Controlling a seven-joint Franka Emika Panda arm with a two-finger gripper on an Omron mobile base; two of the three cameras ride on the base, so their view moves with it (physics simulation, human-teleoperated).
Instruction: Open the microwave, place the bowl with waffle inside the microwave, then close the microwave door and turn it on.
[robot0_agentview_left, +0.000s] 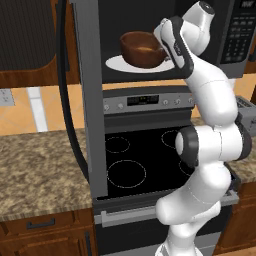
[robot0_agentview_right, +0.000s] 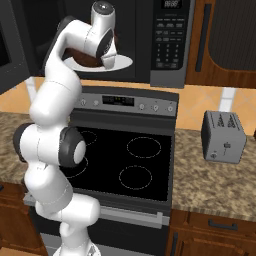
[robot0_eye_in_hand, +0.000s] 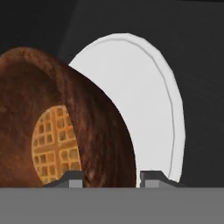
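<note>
The microwave (robot0_agentview_left: 235, 35) stands open above the stove. Its door (robot0_agentview_left: 90, 100) is swung out to the left, with the black handle bar (robot0_agentview_left: 67, 100) on its outer side. Inside, the reddish-brown bowl (robot0_agentview_left: 142, 47) sits on or just above the white turntable plate (robot0_agentview_left: 116, 64); I cannot tell if they touch. My gripper (robot0_eye_in_hand: 111, 178) reaches into the cavity with one finger on each side of the bowl's wall (robot0_eye_in_hand: 105, 131), not shut on it. The waffle (robot0_eye_in_hand: 54, 144) lies in the bowl. In the right base view my hand (robot0_agentview_right: 107, 57) covers most of the bowl (robot0_agentview_right: 82, 61).
The black stove top (robot0_agentview_left: 135, 155) lies below the microwave, with its control panel (robot0_agentview_right: 125, 102) behind. A grey toaster (robot0_agentview_right: 223, 136) stands on the granite counter (robot0_agentview_right: 210, 175) at the right. The open door juts out over the left counter (robot0_agentview_left: 40, 170).
</note>
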